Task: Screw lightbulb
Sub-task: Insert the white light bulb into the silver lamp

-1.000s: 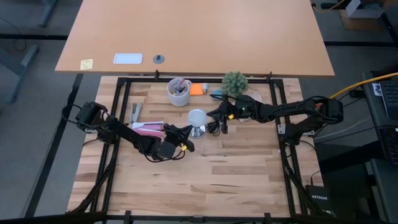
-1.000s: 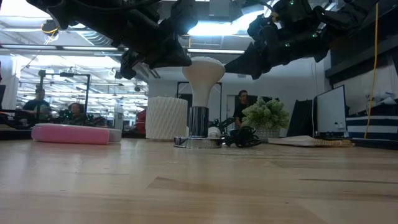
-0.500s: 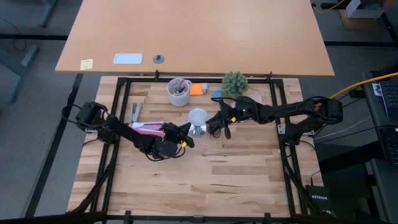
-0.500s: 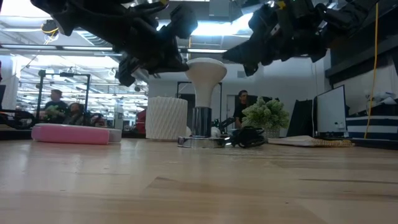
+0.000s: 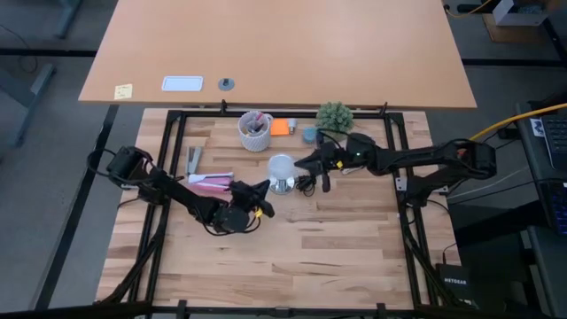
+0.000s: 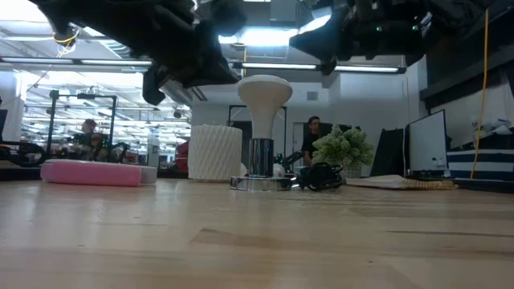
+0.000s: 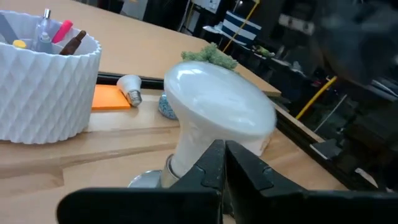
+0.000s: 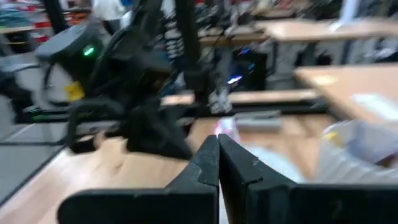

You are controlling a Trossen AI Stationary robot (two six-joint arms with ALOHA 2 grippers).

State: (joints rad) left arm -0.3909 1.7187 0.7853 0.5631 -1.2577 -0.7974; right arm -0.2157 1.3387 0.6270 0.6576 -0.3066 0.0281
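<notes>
White and frosted, the larger globe lightbulb (image 5: pixel 281 166) stands upright in a silvery round fitting (image 5: pixel 283 186) near the middle of the pale wooden bench (image 5: pixel 337 257). From above, two dark arms flank it: the left gripper (image 5: pixel 263 188) just beside it on one side, the right gripper (image 5: pixel 301 162) close on the other, neither touching. One white ribbed cup of pens (image 5: pixel 255 130), one orange pad (image 5: pixel 280 127) and one small green plant (image 5: pixel 334 116) line the far edge; the near half lies open.

At bench height, the lightbulb (image 6: pixel 264 90) rises from its metal base, both arms above it.

The left wrist view shows its jaws pressed together before the bulb (image 7: pixel 217 109).

The right wrist view shows its jaws pressed together too.
</notes>
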